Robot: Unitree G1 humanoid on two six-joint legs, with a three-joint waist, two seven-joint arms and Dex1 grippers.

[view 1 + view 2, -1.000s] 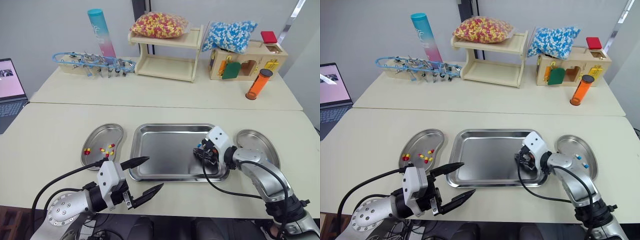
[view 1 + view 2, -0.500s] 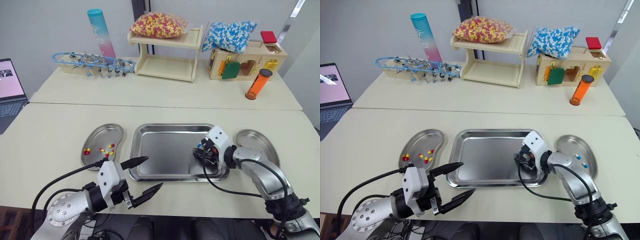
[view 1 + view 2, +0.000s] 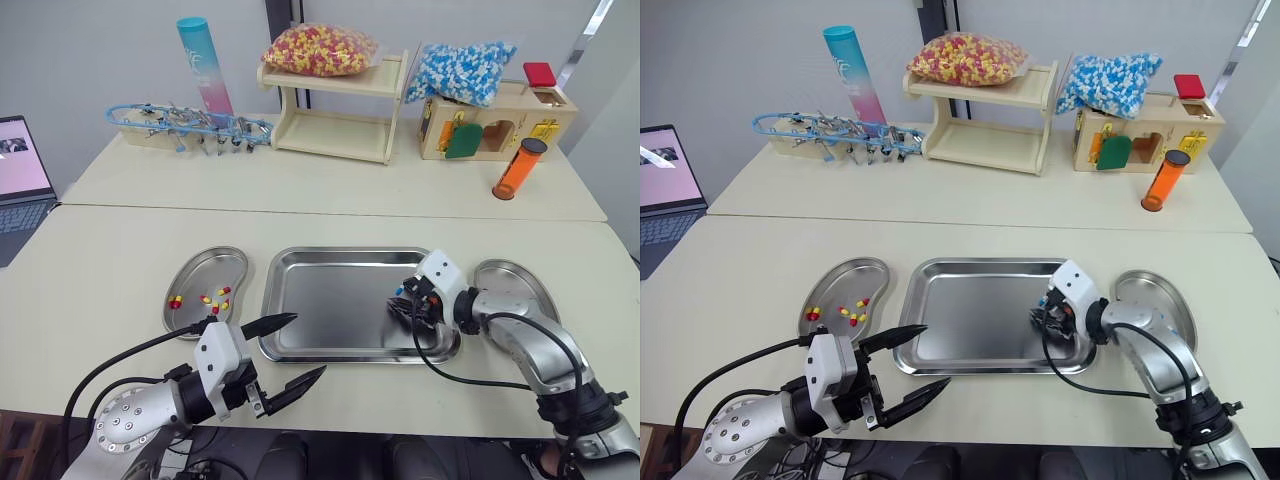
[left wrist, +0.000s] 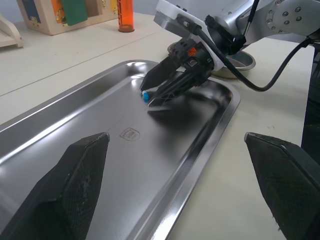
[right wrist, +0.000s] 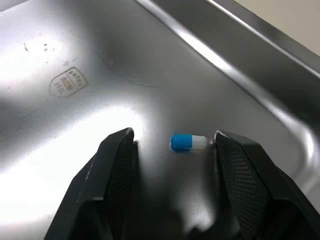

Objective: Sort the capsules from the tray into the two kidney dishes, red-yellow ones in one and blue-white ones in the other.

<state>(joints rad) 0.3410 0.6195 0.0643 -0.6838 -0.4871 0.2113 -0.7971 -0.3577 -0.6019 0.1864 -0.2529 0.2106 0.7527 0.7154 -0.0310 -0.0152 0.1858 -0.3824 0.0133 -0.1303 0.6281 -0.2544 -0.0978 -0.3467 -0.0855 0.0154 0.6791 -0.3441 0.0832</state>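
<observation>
The robot's right gripper (image 3: 401, 303) reaches down into the steel tray (image 3: 330, 300), its two black fingers (image 5: 117, 170) set a modest gap apart with their tips at the tray floor. A single blue-white capsule (image 5: 188, 142) lies flat on the metal between those fingers, not clamped. Its white end sits just beside one finger, while its blue end is clear of the other. The tray's raised rim runs close by on this gripper's outer side, and beyond the rim, beside the right wrist, lies the right kidney dish (image 3: 515, 285).

The left gripper (image 3: 308, 345) hangs above the table edge just outside the tray's near left corner, its fingers spread wide and holding nothing. The wrist view along those fingers looks across the tray floor to the right gripper and the capsule at its tips. Ahead of the left gripper and toward its outer side rests the left kidney dish (image 3: 205, 268), touching nothing, with a handful of red-yellow capsules (image 3: 208, 298) scattered inside.

Well beyond both grippers, on the far table, a wooden shelf (image 3: 335, 110) carries a clear bag of red-yellow capsules (image 3: 318, 50). A bag of blue-white capsules (image 3: 460, 70) slumps on a wooden box (image 3: 500, 125) beside it.
</observation>
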